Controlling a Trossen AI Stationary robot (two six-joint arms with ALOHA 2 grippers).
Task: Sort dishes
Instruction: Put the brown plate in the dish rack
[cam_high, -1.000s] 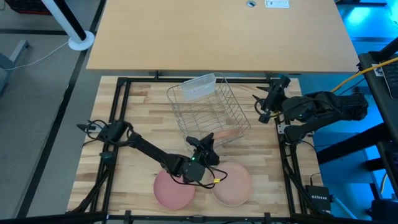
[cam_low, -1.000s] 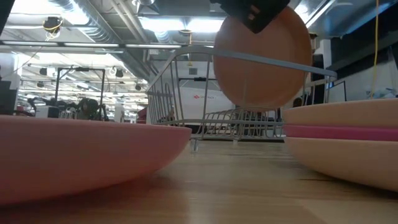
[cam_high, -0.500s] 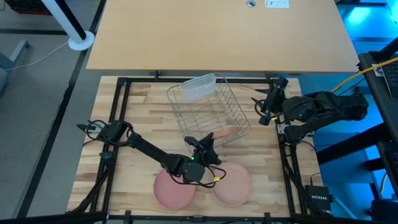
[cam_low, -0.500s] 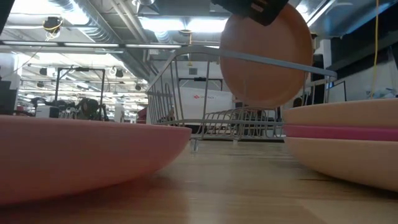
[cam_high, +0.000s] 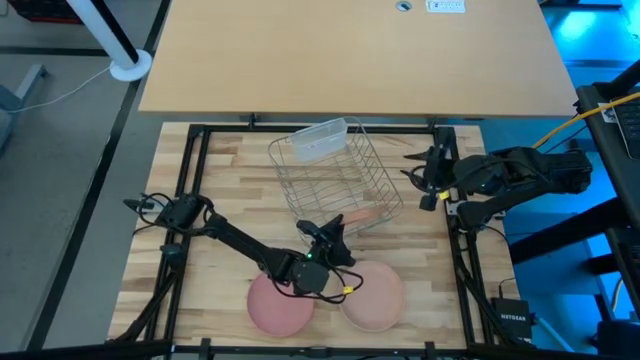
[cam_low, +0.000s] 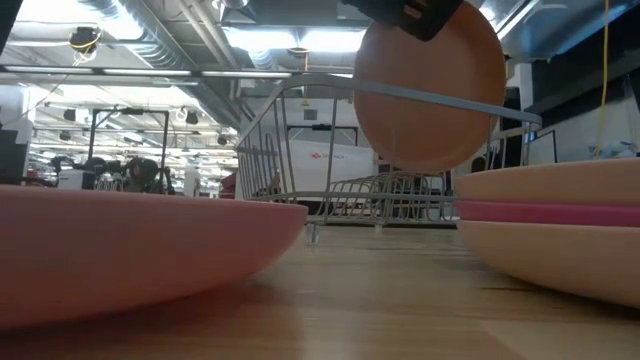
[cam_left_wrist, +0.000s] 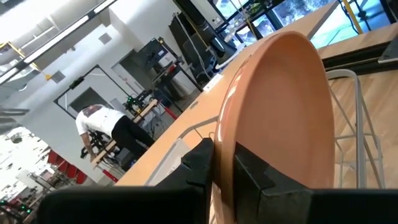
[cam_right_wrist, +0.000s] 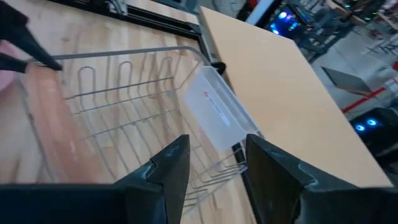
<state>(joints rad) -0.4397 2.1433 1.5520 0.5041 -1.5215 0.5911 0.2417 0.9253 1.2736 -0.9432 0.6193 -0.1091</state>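
My left gripper (cam_high: 330, 232) is shut on a terracotta-orange plate (cam_low: 428, 90) that stands on edge inside the near right corner of the silver wire rack (cam_high: 335, 175). The rack's rim wire crosses in front of the plate in the low view. A pink plate (cam_high: 280, 305) lies flat near the table's near edge. Beside it is a stack (cam_low: 550, 230) of a peach plate, a magenta one and another peach one. My right gripper (cam_high: 424, 172) hovers open at the rack's right side, touching nothing. My left gripper pinches the orange plate's rim (cam_left_wrist: 231, 146) between its two fingers (cam_left_wrist: 255, 177), one on each face. It comes in level from the left. The plate is upright on edge, its upper rim in the hold. I cannot tell whether its lower edge (cam_low: 420, 168) touches the rack's wires.
A clear plastic tub (cam_high: 320, 140) leans at the rack's far side and shows in the right wrist view (cam_right_wrist: 217, 112). A black frame (cam_high: 190, 180) borders the wooden table. A tan board (cam_high: 350, 60) lies beyond the far edge. Bare wood lies left of the rack.
The orange plate has stayed where it was inside the rack, still upright in my left gripper. My right gripper has moved a little toward the near edge and the rack, staying open.
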